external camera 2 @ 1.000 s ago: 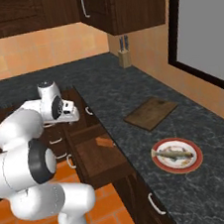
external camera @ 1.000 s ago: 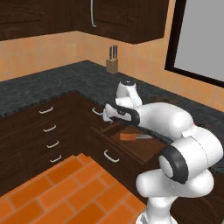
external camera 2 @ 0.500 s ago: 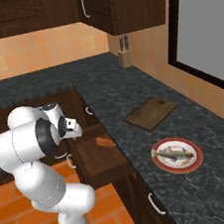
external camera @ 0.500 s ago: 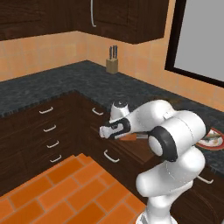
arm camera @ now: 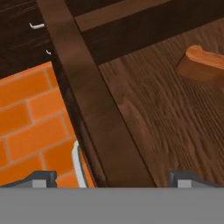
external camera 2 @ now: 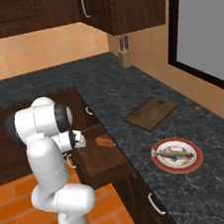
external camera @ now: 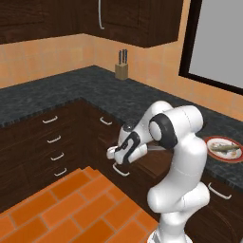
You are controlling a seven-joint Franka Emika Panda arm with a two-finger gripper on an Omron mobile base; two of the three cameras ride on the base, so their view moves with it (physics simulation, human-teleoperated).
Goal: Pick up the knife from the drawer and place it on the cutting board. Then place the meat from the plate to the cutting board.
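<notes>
Right now I see my hand (arm camera: 111, 179) spread wide over the drawer (arm camera: 100, 118) front, gripping nothing. Knife (arm camera: 203, 65) lies inside, apart.

knife (arm camera: 205, 65): only the orange handle end is seen in the hand view; the right edge cuts it, and the blade is outside the picture.
knife in the right base view (external camera 2: 105, 141): small orange spot in the drawer (external camera 2: 98, 161); blade too small to tell.
drawer in the left base view (external camera: 156, 163): mostly hidden behind the white arm.
claw (arm camera: 113, 180): only the two tips rise at the bottom of the hand view; the fingers are cut off.
meat (external camera: 224, 147): small on the plate (external camera: 233, 159); its shape is not clear.
</notes>
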